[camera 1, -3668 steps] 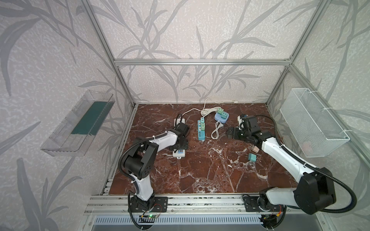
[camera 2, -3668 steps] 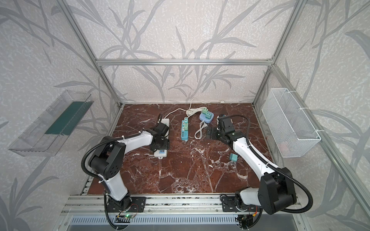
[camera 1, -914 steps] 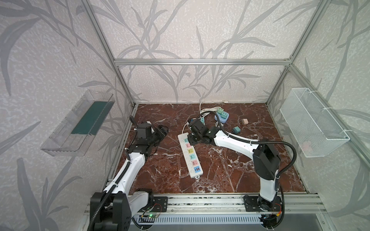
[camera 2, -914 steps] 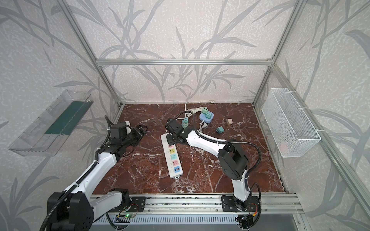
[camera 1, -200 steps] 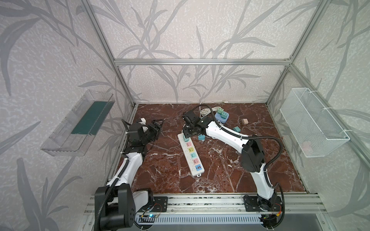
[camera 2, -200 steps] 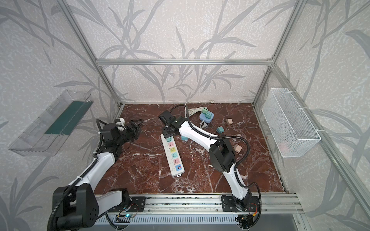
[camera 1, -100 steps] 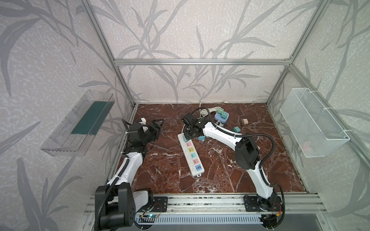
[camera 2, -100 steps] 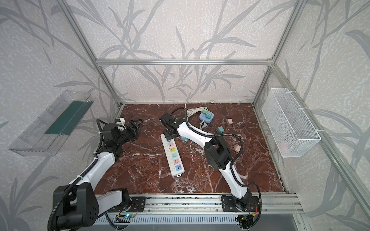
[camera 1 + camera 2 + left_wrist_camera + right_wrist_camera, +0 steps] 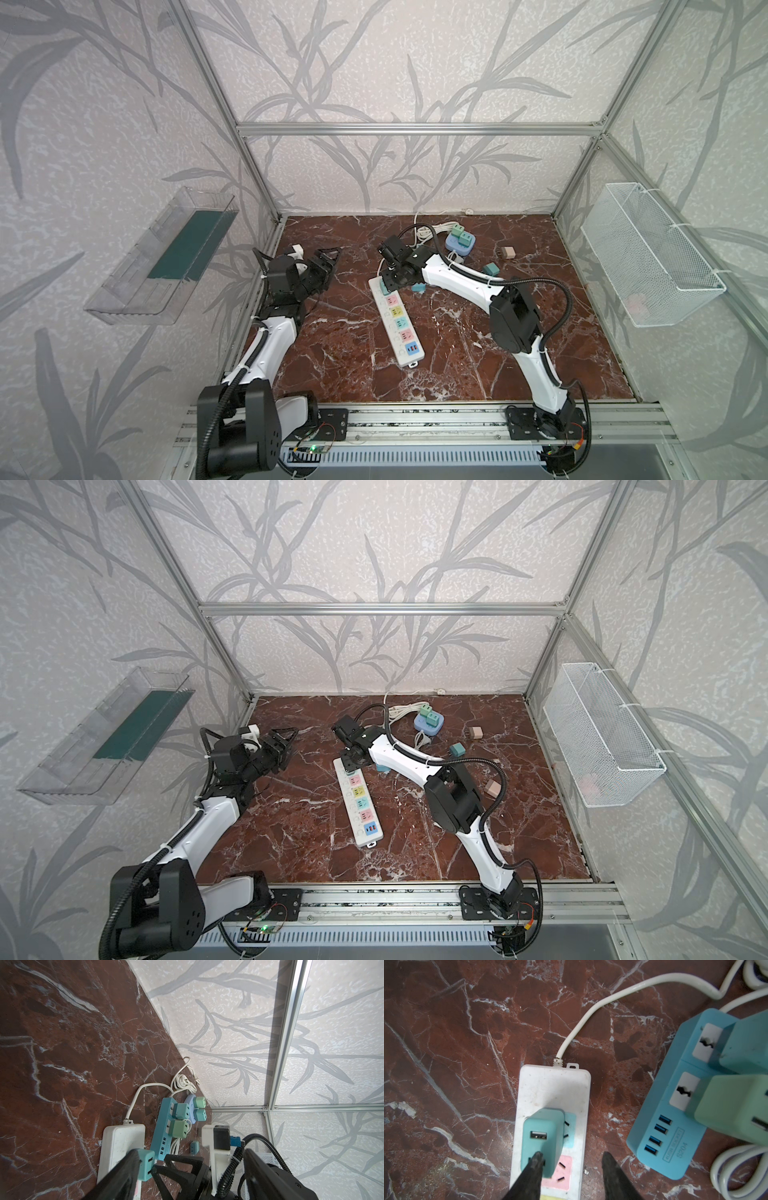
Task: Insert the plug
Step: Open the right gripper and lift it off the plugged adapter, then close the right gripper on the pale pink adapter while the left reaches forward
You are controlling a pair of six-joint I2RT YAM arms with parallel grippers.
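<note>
while near plug (image 9: 542,1132), 's204' (blue strip (image 9: 660,1105))

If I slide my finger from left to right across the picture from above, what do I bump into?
clear shelf → left hand → white power strip → round blue socket → tan cube → wire basket
</note>
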